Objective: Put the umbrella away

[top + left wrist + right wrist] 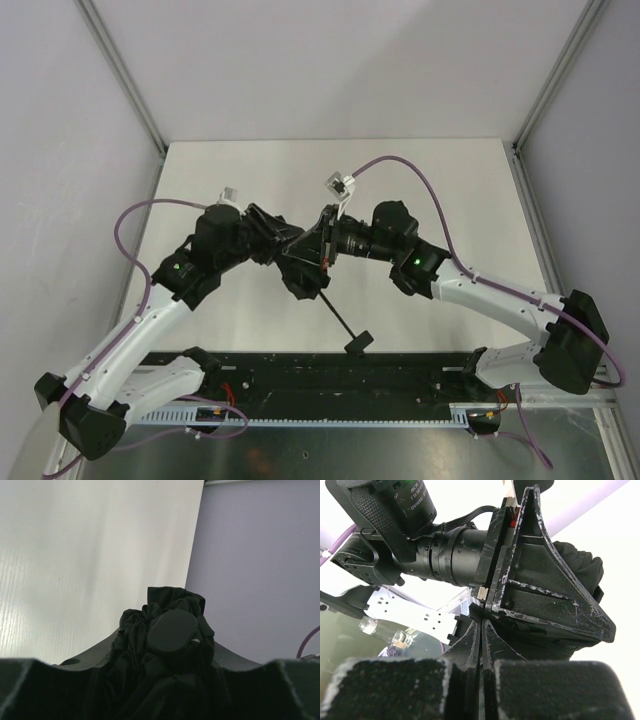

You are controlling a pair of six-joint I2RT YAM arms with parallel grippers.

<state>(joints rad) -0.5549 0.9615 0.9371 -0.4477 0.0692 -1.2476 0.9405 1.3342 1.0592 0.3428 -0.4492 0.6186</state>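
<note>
The black umbrella (302, 283) hangs as a folded bundle above the middle of the table. Its thin shaft slants down to the right and ends in the small handle (360, 343) near the front. My left gripper (290, 245) is shut on the bunched canopy fabric (172, 605). An oval black end cap (172, 632) sticks out between its fingers. My right gripper (318, 248) meets it from the right. In the right wrist view the right gripper (482, 625) has its jaws pinched to a thin slit at the dark fabric (580, 565), right under the left gripper's finger (545, 590).
The white table (400, 190) is walled by grey panels with metal corner posts (120, 70). A black rail (330, 375) runs along the near edge between the arm bases. Purple cables (400, 165) loop over both arms.
</note>
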